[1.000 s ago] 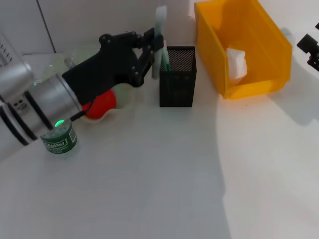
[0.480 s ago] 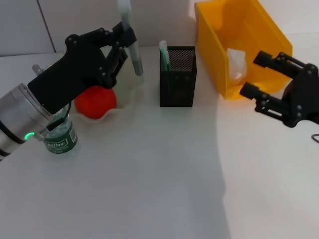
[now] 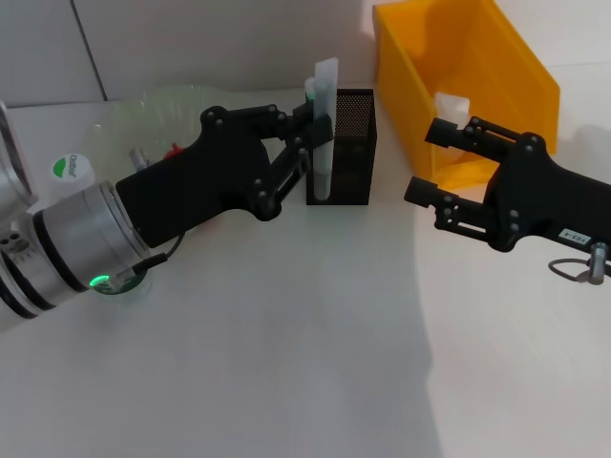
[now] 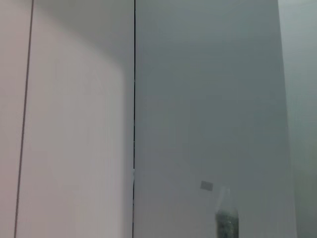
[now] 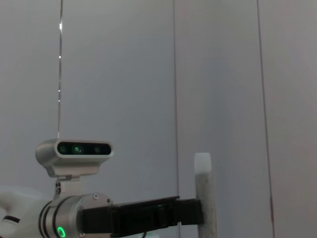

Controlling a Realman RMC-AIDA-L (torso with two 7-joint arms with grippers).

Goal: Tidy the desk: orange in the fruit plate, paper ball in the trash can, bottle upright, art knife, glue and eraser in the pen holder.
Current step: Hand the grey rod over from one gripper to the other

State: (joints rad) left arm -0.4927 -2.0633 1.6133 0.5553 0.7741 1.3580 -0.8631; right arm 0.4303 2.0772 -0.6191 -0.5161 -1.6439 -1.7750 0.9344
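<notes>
My left gripper (image 3: 313, 134) is shut on the glue (image 3: 325, 114), a whitish stick held upright in the air above the left side of the black mesh pen holder (image 3: 348, 143). Its lower end is not yet inside. The right wrist view shows the same glue (image 5: 203, 193) clamped in the black fingers. A slim green tool (image 3: 310, 92) stands in the holder. My right gripper (image 3: 431, 162) hangs open in front of the yellow trash can (image 3: 496, 76), where the paper ball (image 3: 455, 107) lies. The orange shows only as a red sliver (image 3: 174, 150) behind my left arm. No eraser is in view.
A clear fruit plate (image 3: 172, 103) lies behind my left arm. A white bottle cap with a green logo (image 3: 70, 168) shows at the left, and a bit of green label (image 3: 122, 283) under the arm. The wall rises just behind the holder and the can.
My left gripper has carried the glue rightward from above the plate to above the pen holder. My right gripper has moved left and lower in front of the trash can.
</notes>
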